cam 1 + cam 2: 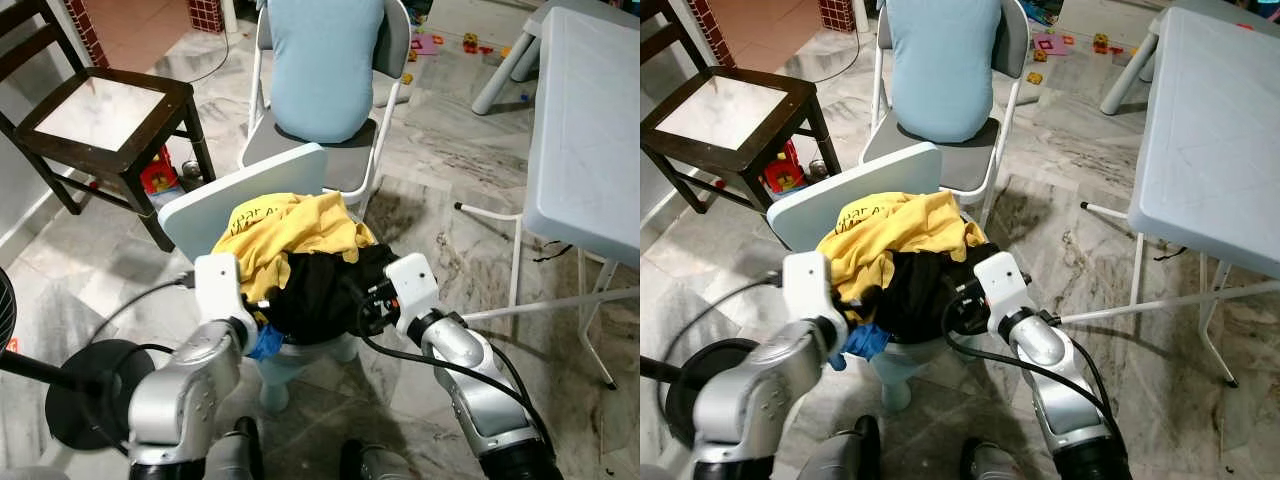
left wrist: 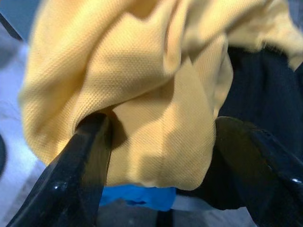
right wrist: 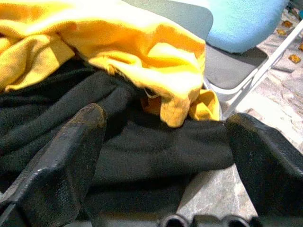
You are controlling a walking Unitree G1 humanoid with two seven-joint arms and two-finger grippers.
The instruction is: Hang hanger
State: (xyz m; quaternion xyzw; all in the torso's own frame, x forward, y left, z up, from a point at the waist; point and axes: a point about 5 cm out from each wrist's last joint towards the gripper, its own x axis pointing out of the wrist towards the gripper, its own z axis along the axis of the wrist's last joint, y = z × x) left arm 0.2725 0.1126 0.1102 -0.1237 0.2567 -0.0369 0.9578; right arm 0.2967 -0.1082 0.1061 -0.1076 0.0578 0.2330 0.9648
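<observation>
A heap of clothes lies on a small pale-blue chair (image 1: 215, 205) right in front of me. A yellow shirt (image 1: 290, 228) is on top, and a black garment (image 1: 320, 290) lies under it. A blue piece (image 2: 137, 196) pokes out beneath the heap; I cannot tell what it is. My left gripper (image 2: 161, 142) is open, with a fold of the yellow shirt bulging between its fingers (image 2: 85, 156). My right gripper (image 3: 165, 123) is open just above the black garment, its fingers (image 3: 71, 151) wide apart. In the left eye view both wrists press into the heap from either side.
A grey folding chair (image 1: 385, 120) with a light-blue cushion (image 1: 325, 60) stands just behind the heap. A dark wooden stool (image 1: 100, 110) is at the back left, a white plastic table (image 1: 590, 120) on the right, and a black fan base (image 1: 85, 395) at the lower left.
</observation>
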